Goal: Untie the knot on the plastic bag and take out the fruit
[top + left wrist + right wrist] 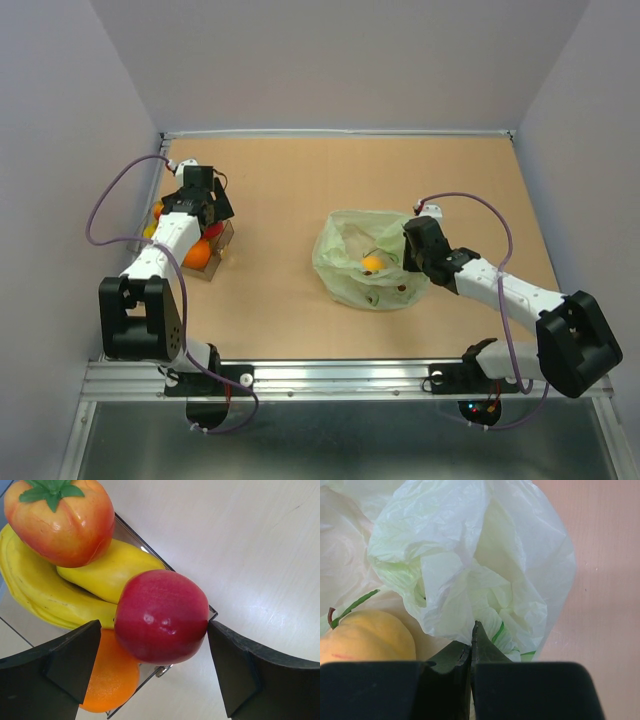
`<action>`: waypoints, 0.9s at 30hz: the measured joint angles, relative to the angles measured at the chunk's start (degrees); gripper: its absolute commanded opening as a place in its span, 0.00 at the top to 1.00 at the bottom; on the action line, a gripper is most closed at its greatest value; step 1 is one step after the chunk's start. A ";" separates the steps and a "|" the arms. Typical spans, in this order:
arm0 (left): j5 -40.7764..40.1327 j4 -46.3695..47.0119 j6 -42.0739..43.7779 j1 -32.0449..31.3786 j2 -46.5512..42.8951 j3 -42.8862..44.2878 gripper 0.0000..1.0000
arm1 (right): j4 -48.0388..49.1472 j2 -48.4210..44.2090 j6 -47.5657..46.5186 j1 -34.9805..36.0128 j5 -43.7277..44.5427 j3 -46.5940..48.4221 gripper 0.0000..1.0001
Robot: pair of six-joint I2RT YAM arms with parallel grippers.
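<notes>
The pale green plastic bag (350, 272) lies mid-table with its mouth spread open; no tied knot shows. A yellow-orange round fruit (372, 264) lies inside it, also in the right wrist view (367, 640). My right gripper (408, 240) is shut on a fold of the bag's film (465, 555) at its right edge, jaws pressed together (471, 630). My left gripper (205, 215) is open over the clear box (215, 262). A red apple (161, 616) sits between its spread fingers (154, 625), resting on a banana (40, 595) and an orange (110, 680).
The clear box at the far left also holds an orange-red fruit with a green top (62, 522) and a yellow fruit (107, 572). Its rim (135, 692) shows below the apple. Walls close the table on the left, back and right.
</notes>
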 measured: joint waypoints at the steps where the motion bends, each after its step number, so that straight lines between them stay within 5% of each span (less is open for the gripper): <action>1: 0.00 -0.02 0.00 0.00 0.00 0.00 0.01 | 0.00 -0.07 0.00 0.00 0.00 0.00 0.99; 14: 0.17 -3.85 0.02 -3.56 -6.40 2.38 0.01 | 0.00 -1.51 -0.81 0.00 0.94 0.00 0.99; 27: 7.98 0.22 -0.31 -36.00 -4.96 15.45 0.04 | -0.02 -4.15 -1.55 0.00 1.03 0.00 0.99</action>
